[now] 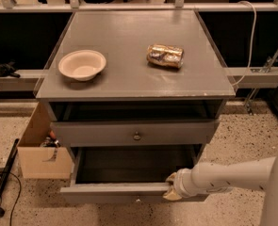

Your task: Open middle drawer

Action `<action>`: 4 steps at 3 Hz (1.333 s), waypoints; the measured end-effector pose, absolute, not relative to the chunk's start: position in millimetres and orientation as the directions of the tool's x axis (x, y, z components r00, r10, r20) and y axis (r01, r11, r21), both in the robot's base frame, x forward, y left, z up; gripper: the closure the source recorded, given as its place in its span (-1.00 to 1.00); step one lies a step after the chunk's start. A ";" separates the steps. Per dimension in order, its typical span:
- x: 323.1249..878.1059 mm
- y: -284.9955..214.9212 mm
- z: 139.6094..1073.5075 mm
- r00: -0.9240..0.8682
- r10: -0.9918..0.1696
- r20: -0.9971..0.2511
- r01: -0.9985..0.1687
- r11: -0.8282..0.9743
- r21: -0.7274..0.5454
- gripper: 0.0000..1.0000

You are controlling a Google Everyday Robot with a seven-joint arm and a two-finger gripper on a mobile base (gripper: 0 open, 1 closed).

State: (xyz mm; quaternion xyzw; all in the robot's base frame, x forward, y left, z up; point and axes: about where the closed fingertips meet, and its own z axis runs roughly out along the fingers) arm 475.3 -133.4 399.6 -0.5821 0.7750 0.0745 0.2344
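Observation:
The middle drawer point(115, 190) is pulled well out of the grey cabinet, showing a plain dark grey inside. Its low front panel has a small round knob point(137, 200) at the centre. My gripper point(174, 192) sits at the right end of that front panel, against its top rim, with the white arm point(233, 174) reaching in from the right. Above it, a taller drawer front point(105, 133) with a bigger knob point(137, 136) is shut.
On the cabinet top point(129, 36) stand a cream bowl point(82, 65) at the left and a crumpled foil bag point(165, 55) at the right. A cardboard box point(40, 149) stands on the speckled floor left of the cabinet, with a black pole point(2, 180) beside it.

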 end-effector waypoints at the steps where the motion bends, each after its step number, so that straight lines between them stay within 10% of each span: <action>1: 475.3 -133.4 399.5 -0.212 -0.867 -0.450 -0.937 0.311 -0.157 0.15; 2: 475.3 -133.4 399.5 -0.212 -0.867 -0.450 -0.937 0.311 -0.157 -0.31; 3: 475.3 -133.3 399.5 -0.212 -0.867 -0.450 -0.937 0.311 -0.157 -0.25; 4: 475.2 -133.4 399.5 -0.212 -0.867 -0.450 -0.937 0.311 -0.157 0.21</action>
